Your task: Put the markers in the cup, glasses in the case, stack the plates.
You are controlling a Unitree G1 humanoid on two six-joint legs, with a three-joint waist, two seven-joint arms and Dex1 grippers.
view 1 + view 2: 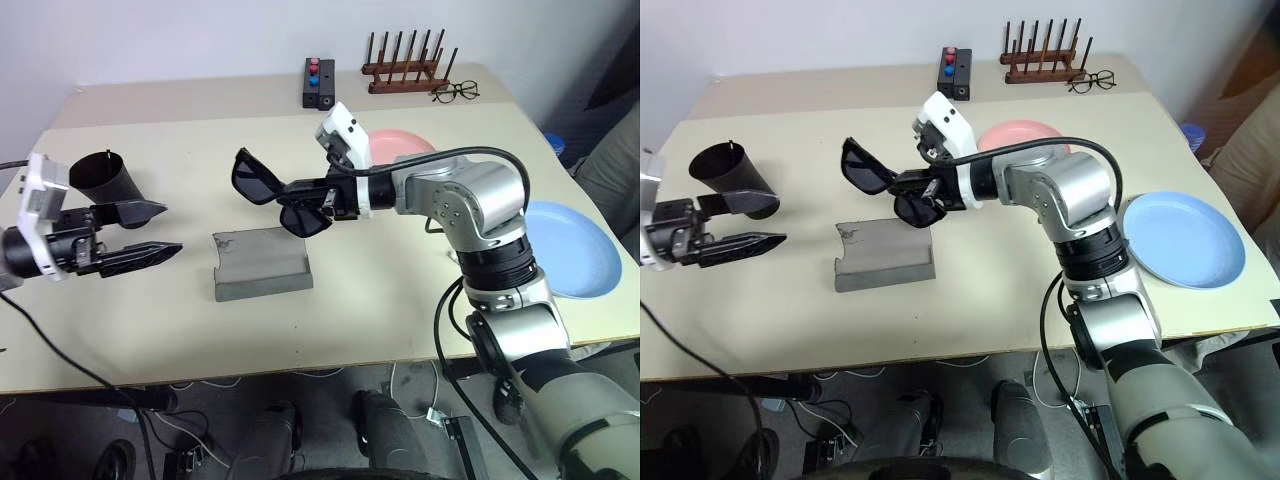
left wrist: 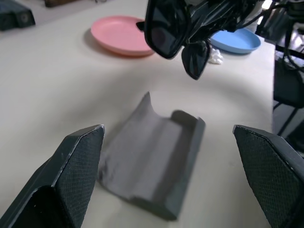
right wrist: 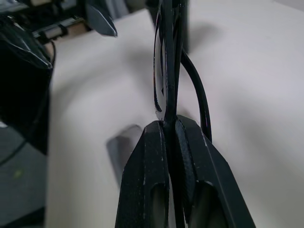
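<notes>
The right gripper is clenched on the black sunglasses, pinching them by the frame and holding them in the air above the middle of the table, over the open grey glasses case. In the right wrist view the two fingers press together on the thin edge of the frame. The case lies open on the table toward the near edge, its trough facing up, with nothing in it. The left gripper hangs near the table's left edge with its fingers spread wide and nothing between them, pointing toward the case. Just behind it the black cup stands upright on the table near the left edge. The salmon pink plate sits behind the right arm, toward the far side, and the light blue plate lies apart from it at the right edge. Along the far edge stand a small black box with red and blue buttons, a wooden rack with dark pegs and thin-framed spectacles.
</notes>
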